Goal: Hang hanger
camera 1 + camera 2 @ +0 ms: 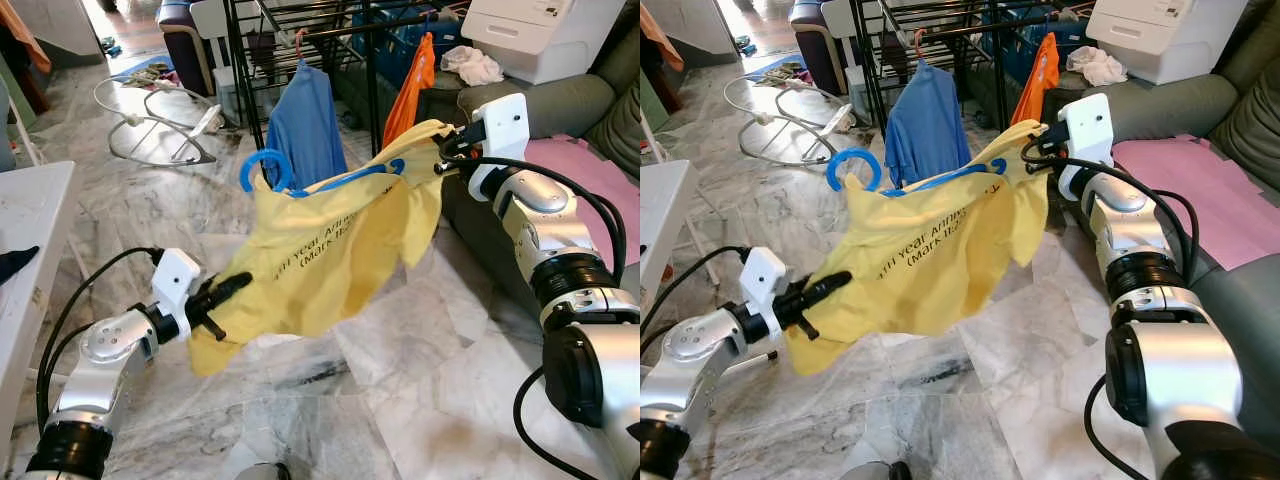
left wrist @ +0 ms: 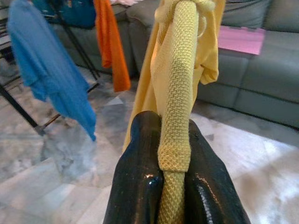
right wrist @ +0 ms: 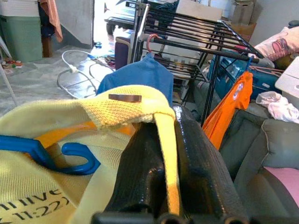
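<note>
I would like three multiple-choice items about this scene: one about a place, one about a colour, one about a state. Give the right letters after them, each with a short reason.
1. Where does the orange garment hang?
A. On the black drying rack
B. On the sofa
C. On the floor

2. What colour is the hanger inside the yellow shirt?
A. Red
B. Blue
C. White

3. How does the left gripper stand?
A. Open above the shirt
B. Shut on the shirt's fabric
C. Shut on the hanger's hook

Answers:
1 A, it hangs from a rack bar beside the blue shirt.
2 B, its blue hook sticks out at the collar.
3 B, yellow fabric is pinched between its fingers; the right gripper also pinches the fabric.
</note>
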{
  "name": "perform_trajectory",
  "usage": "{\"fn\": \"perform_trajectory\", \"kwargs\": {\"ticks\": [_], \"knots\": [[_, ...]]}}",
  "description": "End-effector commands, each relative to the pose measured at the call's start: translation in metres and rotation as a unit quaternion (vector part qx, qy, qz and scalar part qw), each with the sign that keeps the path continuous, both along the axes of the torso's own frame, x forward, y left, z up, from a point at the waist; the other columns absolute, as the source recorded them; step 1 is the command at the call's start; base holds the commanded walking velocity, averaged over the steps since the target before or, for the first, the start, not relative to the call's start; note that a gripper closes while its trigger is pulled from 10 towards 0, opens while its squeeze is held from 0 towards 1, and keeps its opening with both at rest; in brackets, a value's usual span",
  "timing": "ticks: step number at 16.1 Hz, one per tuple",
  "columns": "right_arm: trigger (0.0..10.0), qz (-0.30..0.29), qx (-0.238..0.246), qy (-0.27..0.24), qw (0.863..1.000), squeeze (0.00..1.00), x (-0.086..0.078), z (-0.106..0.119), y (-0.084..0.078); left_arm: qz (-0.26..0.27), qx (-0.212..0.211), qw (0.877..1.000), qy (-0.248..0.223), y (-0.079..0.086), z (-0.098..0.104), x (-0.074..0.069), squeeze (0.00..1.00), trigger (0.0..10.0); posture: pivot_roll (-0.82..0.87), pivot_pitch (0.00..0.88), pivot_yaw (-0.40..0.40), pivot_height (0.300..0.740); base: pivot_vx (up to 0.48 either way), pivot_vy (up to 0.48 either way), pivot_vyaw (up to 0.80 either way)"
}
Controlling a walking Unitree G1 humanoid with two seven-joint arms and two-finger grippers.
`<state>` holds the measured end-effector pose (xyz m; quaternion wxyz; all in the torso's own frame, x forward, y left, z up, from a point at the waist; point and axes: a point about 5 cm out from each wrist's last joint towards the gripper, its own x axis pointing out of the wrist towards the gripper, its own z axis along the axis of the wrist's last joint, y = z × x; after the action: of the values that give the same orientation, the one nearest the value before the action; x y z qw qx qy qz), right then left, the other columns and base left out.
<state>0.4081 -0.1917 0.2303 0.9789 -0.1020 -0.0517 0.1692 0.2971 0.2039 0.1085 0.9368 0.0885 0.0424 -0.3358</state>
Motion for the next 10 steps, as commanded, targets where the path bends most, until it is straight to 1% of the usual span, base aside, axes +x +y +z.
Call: {"fn": "perform_trajectory", "kwargs": {"ticks": [1, 3, 4, 5, 6, 7, 8, 9, 10], "knots": [[0.0, 0.003, -0.004, -0.017, 1.000, 0.00, 0.000, 0.009, 0.000, 0.039, -0.011, 0.999, -0.019, 0.011, 0.008, 0.005, 0.00, 0.0, -0.06, 0.021, 0.025, 0.740, 0.000, 0.000, 0.00], [0.0, 0.006, -0.008, -0.008, 1.000, 0.00, 0.000, 0.003, 0.001, 0.037, -0.045, 0.998, -0.035, 0.008, 0.013, 0.005, 0.00, 0.0, -0.06, 0.020, 0.024, 0.740, 0.000, 0.000, 0.00], [0.0, 0.002, -0.009, 0.001, 1.000, 0.00, -0.001, -0.002, 0.000, 0.031, -0.091, 0.994, -0.044, 0.005, 0.019, 0.004, 0.00, 0.0, -0.06, 0.021, 0.021, 0.740, 0.000, 0.000, 0.00], [0.0, 0.001, -0.008, 0.004, 1.000, 0.00, -0.001, -0.005, 0.000, 0.028, -0.110, 0.992, -0.051, 0.004, 0.023, 0.004, 0.00, 0.0, -0.06, 0.022, 0.021, 0.740, 0.000, 0.000, 0.00], [0.0, 0.000, -0.008, 0.008, 1.000, 0.00, -0.002, -0.008, 0.000, 0.027, -0.120, 0.991, -0.055, 0.004, 0.026, 0.003, 0.00, 0.0, -0.06, 0.022, 0.021, 0.740, 0.000, 0.000, 0.00], [0.0, 0.002, -0.007, 0.013, 1.000, 0.00, -0.002, -0.010, 0.001, 0.037, -0.109, 0.992, -0.058, 0.006, 0.024, 0.004, 0.00, 0.0, -0.06, 0.022, 0.021, 0.740, 0.000, 0.000, 0.00], [0.0, 0.002, -0.008, 0.014, 1.000, 0.00, -0.002, -0.012, 0.002, 0.040, -0.114, 0.991, -0.056, 0.007, 0.024, 0.005, 0.00, 0.0, -0.06, 0.022, 0.021, 0.740, 0.000, 0.000, 0.00], [0.0, 0.003, -0.008, 0.015, 1.000, 0.00, -0.003, -0.013, 0.002, 0.036, -0.102, 0.993, -0.054, 0.006, 0.021, 0.004, 0.00, 0.0, -0.06, 0.022, 0.021, 0.740, 0.000, 0.000, 0.00], [0.0, 0.002, -0.007, 0.015, 1.000, 0.00, -0.003, -0.013, 0.002, 0.022, -0.076, 0.996, -0.048, 0.004, 0.017, 0.002, 0.00, 0.0, -0.06, 0.028, 0.020, 0.740, 0.000, 0.000, 0.00]]}}
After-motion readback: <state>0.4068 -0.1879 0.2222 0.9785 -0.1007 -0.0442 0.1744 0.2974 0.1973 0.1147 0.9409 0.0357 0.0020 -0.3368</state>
